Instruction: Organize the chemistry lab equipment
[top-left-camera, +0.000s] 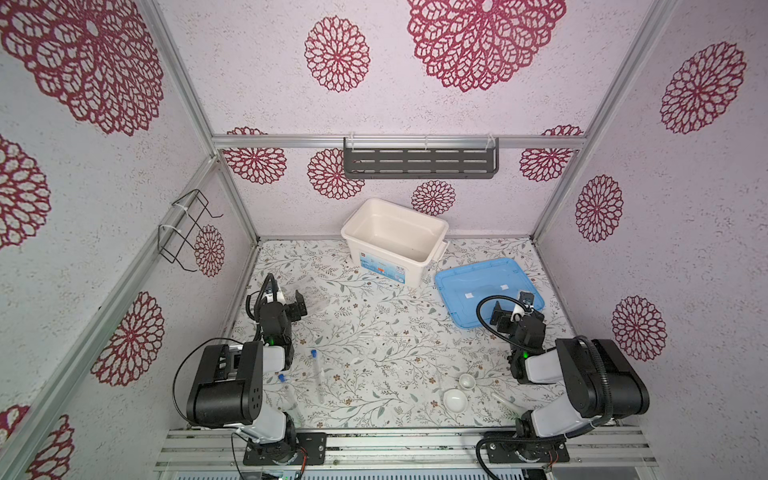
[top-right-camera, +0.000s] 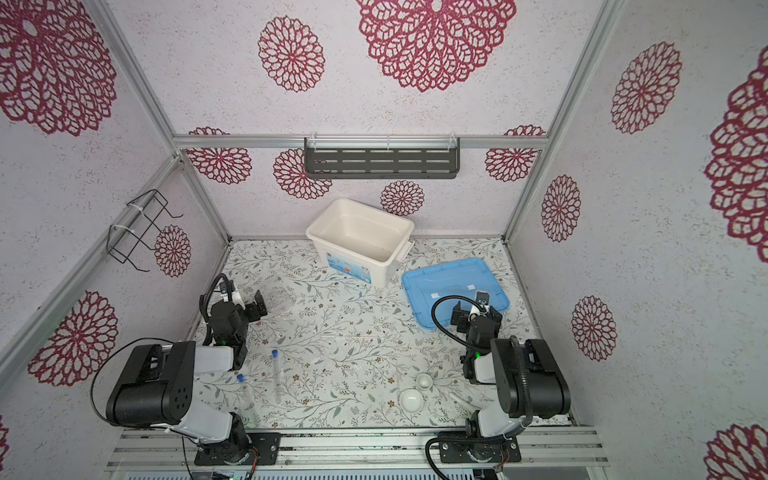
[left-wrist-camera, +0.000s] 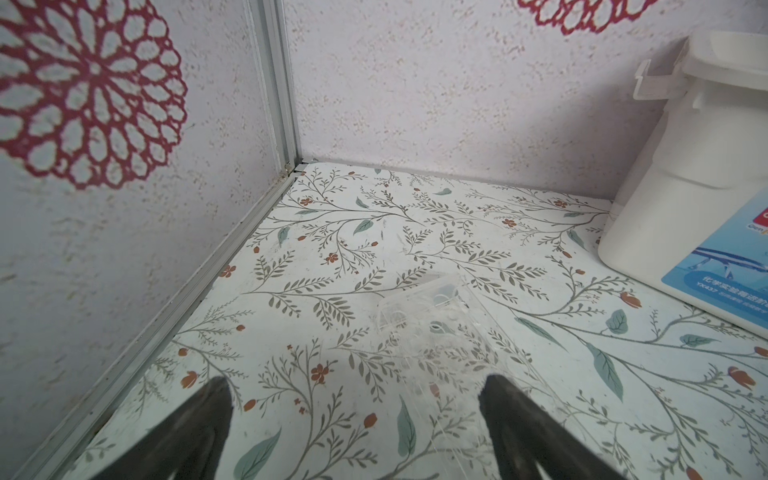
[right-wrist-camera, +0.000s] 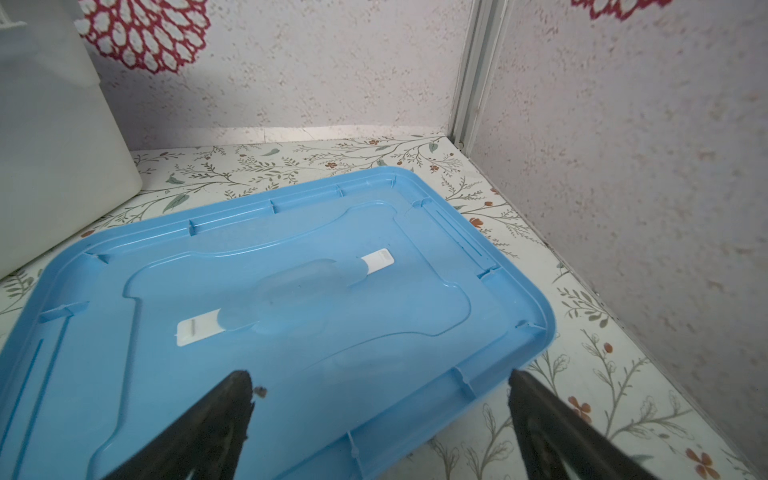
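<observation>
Evidently nothing is held: left gripper (left-wrist-camera: 353, 386) and right gripper (right-wrist-camera: 380, 378) are spread wide, empty. The rack (top-left-camera: 311, 293), mid-left in a top view, is faced by the left one. Tubes (top-left-camera: 318, 376) are seen lower left, dishes (top-left-camera: 455, 400) and stick (top-left-camera: 503, 400) lower right; the bin (top-left-camera: 376, 255) is uncovered, presumably for loading.

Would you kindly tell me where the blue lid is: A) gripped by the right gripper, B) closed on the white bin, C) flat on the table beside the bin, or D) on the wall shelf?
C: in both top views the blue lid lies flat on the table beside the open white bin, with the right gripper open above it.
</observation>
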